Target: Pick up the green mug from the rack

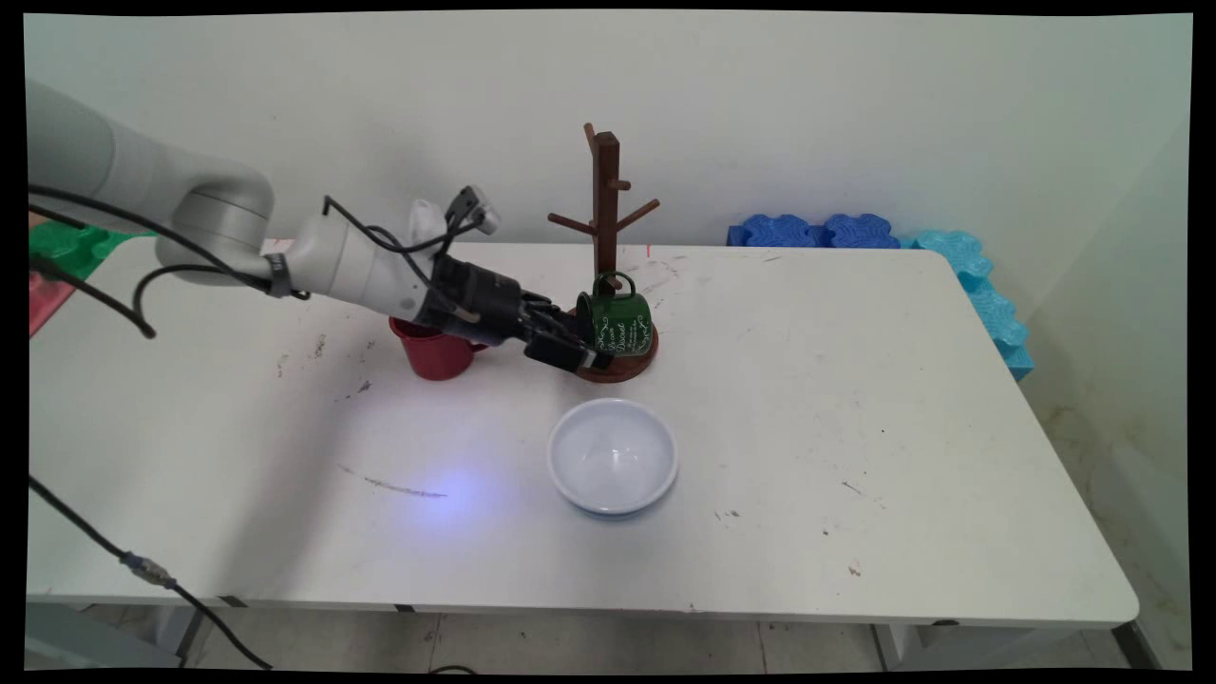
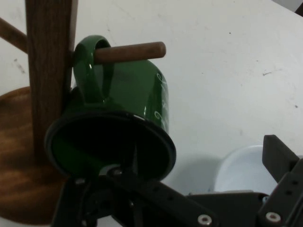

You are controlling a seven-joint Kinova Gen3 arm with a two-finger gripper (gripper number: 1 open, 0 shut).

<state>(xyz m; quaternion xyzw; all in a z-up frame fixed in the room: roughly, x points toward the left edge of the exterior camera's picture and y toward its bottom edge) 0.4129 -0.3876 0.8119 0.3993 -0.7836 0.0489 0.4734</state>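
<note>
A dark green enamel mug (image 1: 619, 323) (image 2: 137, 94) hangs by its handle (image 2: 90, 71) from a low peg (image 2: 130, 52) of the brown wooden mug tree (image 1: 605, 214) (image 2: 47, 71). Its mouth is tilted toward my hand. My black gripper (image 1: 582, 345) (image 2: 194, 158) is open, right at the mug's rim. One finger (image 2: 113, 171) sits at the rim's lower edge. The other finger (image 2: 279, 153) stands just off to the side, beside the mug. The mug's underside is hidden.
A red cup (image 1: 435, 351) stands just behind my wrist, left of the tree's round base (image 1: 627, 366). The white bowl (image 1: 613, 456) lies in front of the tree. Blue and cyan foam tiles (image 1: 817, 231) lie along the back right edge, green and red ones (image 1: 57, 249) at the far left.
</note>
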